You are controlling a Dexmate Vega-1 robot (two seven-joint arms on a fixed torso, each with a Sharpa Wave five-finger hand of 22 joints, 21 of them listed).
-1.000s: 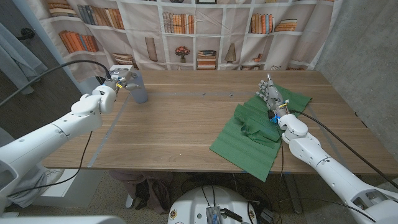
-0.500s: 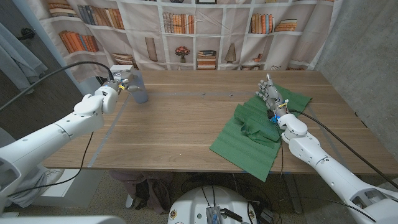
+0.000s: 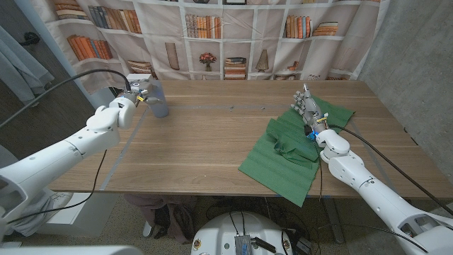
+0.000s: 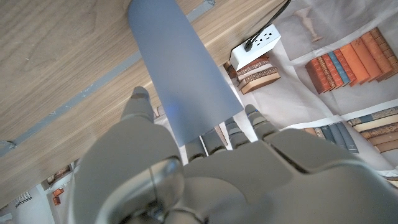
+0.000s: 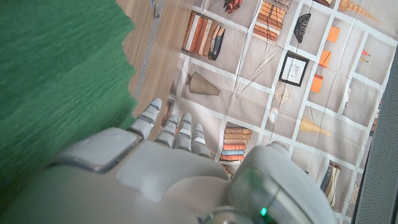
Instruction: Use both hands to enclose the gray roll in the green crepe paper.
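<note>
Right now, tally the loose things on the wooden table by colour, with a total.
Gray: 1, the gray cylindrical roll, between the left hand's open fingers.
Green: 1, the crumpled green crepe paper sheet, beside the right hand.
Total: 2.

Bookshelf-print curtain (image 3: 212,35) behind wooden table (image 3: 205,142); white power strip (image 4: 256,45) with black plug.

Gray roll (image 3: 159,100): a smooth bluish-gray cylinder, upright on the wooden table, upper left of the head view. Green crepe paper (image 3: 290,150): a finely ribbed sheet, rumpled and partly folded over itself, lying at right of centre, its lower corner overhanging the table's near edge.
</note>
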